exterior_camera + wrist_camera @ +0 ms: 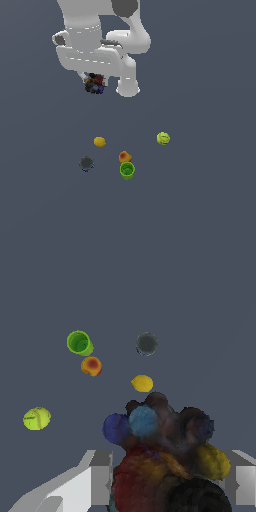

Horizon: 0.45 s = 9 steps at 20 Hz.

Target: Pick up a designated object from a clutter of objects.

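The big white robot arm (100, 45) hangs high over the dark grey floor (200, 200). Its gripper (165, 481) has two pale grey fingers (97, 478) set apart, one on each side of the black lumpy object with red, blue and orange bumps (94, 83). The fingers look pressed against the lump, so it is pinched and up in the air.

The lump is bumpy and round, so it could slip or turn if the arm jerks. Then it would fall among the things below.

In the exterior view the green cup (127, 170) sits at 6 o'clock from the orange-red fruit lump (125, 157), touching it. The yellow-green ball (163, 138) lies at 2 o'clock from the fruit. The dark grey round piece (86, 163) is at 7 o'clock from the yellow ball (99, 142).
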Motion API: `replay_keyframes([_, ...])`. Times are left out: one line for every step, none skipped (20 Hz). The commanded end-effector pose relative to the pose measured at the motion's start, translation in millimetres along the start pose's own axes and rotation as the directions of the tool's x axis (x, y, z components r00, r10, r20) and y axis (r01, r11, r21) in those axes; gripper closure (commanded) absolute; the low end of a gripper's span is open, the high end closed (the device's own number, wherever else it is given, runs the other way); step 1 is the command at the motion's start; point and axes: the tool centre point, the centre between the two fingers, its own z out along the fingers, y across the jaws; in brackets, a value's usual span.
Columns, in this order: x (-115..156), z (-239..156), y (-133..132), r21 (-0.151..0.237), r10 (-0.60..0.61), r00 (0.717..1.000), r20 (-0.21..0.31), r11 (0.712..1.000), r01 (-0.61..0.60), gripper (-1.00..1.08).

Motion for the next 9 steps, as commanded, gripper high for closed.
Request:
replay_keyframes([0.6, -10.1, 5.1, -0.001, -0.001, 1.000, 0.000, 1.000, 0.001, 1.08])
replay_keyframes([0.9, -12.9, 6.6, -0.001, -0.001, 1.000, 0.000, 1.000, 0.001, 1.08])
replay_keyframes([1.1, -15.1, 7.9, -0.001, -0.001, 1.000, 0.000, 1.000, 0.001, 1.08])
replay_keyframes([1.4, -16.9, 8.8, -0.001, -0.001, 1.000, 0.000, 1.000, 0.001, 1.08])
replay_keyframes([1.6, -18.1, 9.5, -0.001, -0.001, 1.000, 0.000, 1.000, 0.001, 1.08])
replay_keyframes([1.9, -18.9, 10.0, -0.001, -0.001, 1.000, 0.000, 1.000, 0.001, 1.08])
replay_keyframes([2.2, -19.2, 10.1, -0.001, -0.001, 1.000, 0.000, 1.000, 0.001, 1.08])
replay_keyframes([2.6, -18.9, 9.4, -0.002, -0.002, 1.000, 0.000, 1.000, 0.002, 1.08])
replay_keyframes([2.7, -18.7, 9.3, -0.002, -0.002, 1.000, 0.000, 1.000, 0.002, 1.08])
